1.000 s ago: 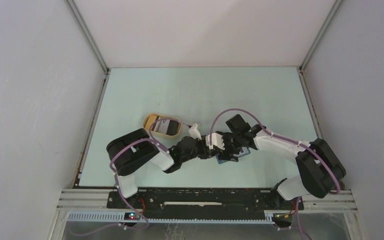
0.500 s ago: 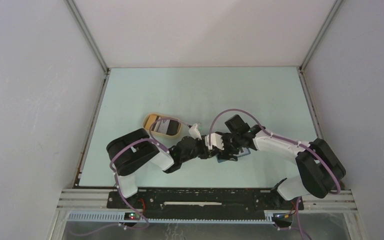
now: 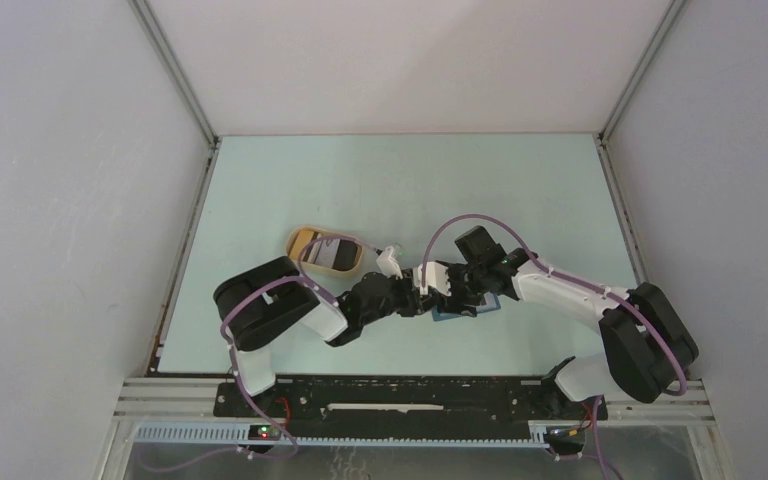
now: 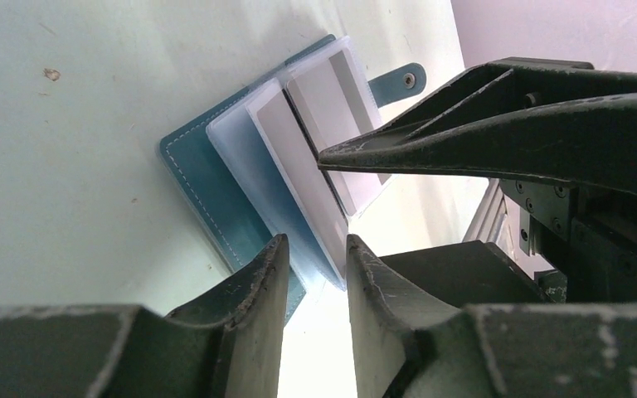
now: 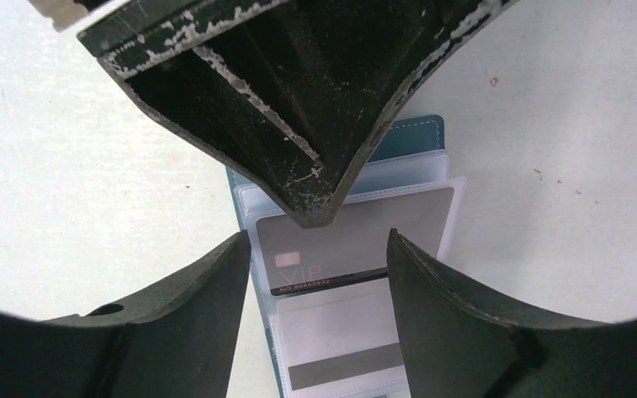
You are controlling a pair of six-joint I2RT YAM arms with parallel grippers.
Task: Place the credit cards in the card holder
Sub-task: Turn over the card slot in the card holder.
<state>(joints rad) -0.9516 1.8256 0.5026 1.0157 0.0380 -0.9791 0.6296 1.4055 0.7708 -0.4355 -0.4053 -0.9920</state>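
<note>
Progress looked approx halfway: card holder [image 5: 419,133] lay open on desk [image 3: 410,180] btwn both arms w/ two credit cards [image 5: 357,240] sleeved inside, more apparently left in tan tray [image 3: 297,238]; left gripper [image 4: 315,245] narrow, tip at sleeves, right gripper [image 5: 317,249] wide & empty above.

**Legible markings, right wrist view.** The grey credit card [image 5: 357,240] lying in a clear sleeve of the open teal card holder [image 5: 419,133] bears the pale letters "VIP" at its lower left, just under a small gold chip [image 5: 286,259]. Below these letters, along the card's dark bottom band, runs a line of fine orange print beginning "NO" and followed by digits too small to read with certainty. The pale lower card [image 5: 340,340] shows no readable text. The left wrist and top views show no legible text.
</note>
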